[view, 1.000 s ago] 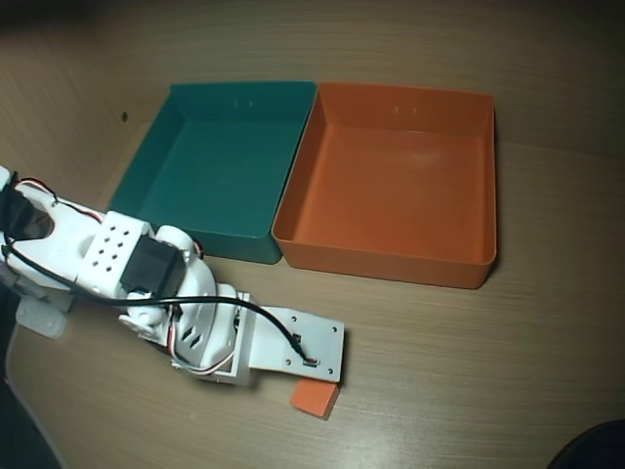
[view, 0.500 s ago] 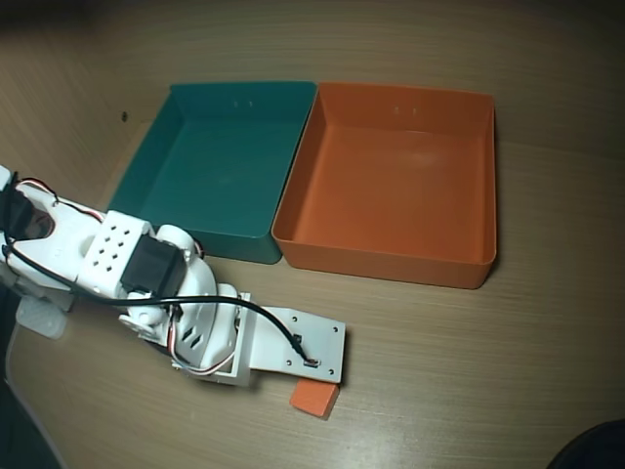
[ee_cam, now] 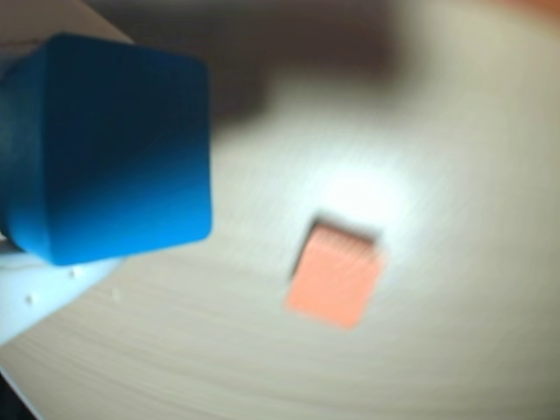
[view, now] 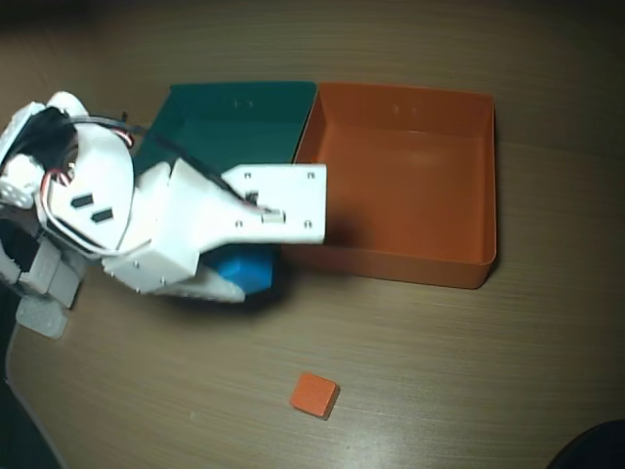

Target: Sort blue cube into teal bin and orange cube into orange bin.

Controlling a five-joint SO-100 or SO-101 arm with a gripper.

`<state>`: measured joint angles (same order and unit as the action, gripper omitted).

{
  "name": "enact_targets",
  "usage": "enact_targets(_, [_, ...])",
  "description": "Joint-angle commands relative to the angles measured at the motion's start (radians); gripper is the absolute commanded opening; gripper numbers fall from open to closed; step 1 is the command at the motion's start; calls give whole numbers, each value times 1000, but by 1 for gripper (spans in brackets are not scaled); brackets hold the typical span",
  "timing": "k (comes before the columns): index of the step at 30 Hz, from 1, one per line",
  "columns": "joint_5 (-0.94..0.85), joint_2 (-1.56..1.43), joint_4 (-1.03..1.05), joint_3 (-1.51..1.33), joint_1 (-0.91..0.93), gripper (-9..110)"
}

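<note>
the jaws [view: 256,277] are pinching the blue cube [view: 244,271], lifted clear of the counter [view: 439,371] and hanging just outside the near wall of the teal bin [view: 210,122]. in the overhead view the bin's open floor lies up and slightly left of the cube, so the carry looks to run that way. the orange cube [view: 314,395] rests on the counter, well apart from the orange bin [view: 410,259].

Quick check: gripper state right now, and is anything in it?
Gripper: shut on the small matte blue cube, lifted off the table; the small orange cube lies loose on the wood.
</note>
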<state>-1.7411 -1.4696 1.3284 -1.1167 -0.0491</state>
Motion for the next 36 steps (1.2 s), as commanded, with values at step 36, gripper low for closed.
enact_targets(36, [2,-158,-6,-388,-652,15])
